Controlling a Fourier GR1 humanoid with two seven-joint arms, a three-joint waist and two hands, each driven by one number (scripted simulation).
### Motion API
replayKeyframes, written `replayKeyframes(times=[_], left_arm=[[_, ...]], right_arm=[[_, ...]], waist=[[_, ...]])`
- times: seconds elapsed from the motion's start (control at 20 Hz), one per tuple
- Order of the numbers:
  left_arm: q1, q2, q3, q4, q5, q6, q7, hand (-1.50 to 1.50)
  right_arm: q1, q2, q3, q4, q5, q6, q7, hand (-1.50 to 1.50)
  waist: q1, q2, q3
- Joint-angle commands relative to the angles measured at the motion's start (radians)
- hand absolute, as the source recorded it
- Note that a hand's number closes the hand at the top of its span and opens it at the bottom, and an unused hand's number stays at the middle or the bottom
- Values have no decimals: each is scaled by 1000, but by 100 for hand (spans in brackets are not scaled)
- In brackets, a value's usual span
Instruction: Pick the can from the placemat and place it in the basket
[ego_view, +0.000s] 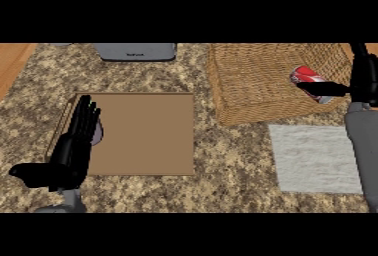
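Over the speckled counter (236, 150), the right hand (328, 89) is open over the red can (306, 76) inside the wicker basket (251, 85).

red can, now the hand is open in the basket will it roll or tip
The red can looks tilted inside the wicker basket, so it will probably settle on its side. Its round body might roll, though the basket's walls should contain it. The right hand is open over it.

By the right hand (325, 89), a glossy metal can (308, 78) sits in a rough woven wicker basket (255, 85); below it lies a matt grey cloth placemat (314, 157) on speckled stone counter (236, 165).
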Motion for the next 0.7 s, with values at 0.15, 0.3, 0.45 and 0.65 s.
replayKeyframes(times=[0.15, 0.3, 0.45, 0.65], left_arm=[[47, 16, 5, -28, 2, -18, -25, 0], [15, -1, 0, -28, -5, 5, 6, 0], [-8, 6, 10, -16, 13, -11, 26, 0], [-5, -6, -2, -10, -3, 1, 12, 0]], right_arm=[[52, -128, -159, -70, -184, 112, 21, -150], [80, -169, -202, -111, -262, 170, -9, -150], [137, -220, -203, -173, -302, 263, 11, -150], [115, -304, -277, -50, -425, 398, -93, -150]], waist=[[-4, -1, 1], [-4, -1, 1], [-6, -1, 0], [0, 1, 1]])
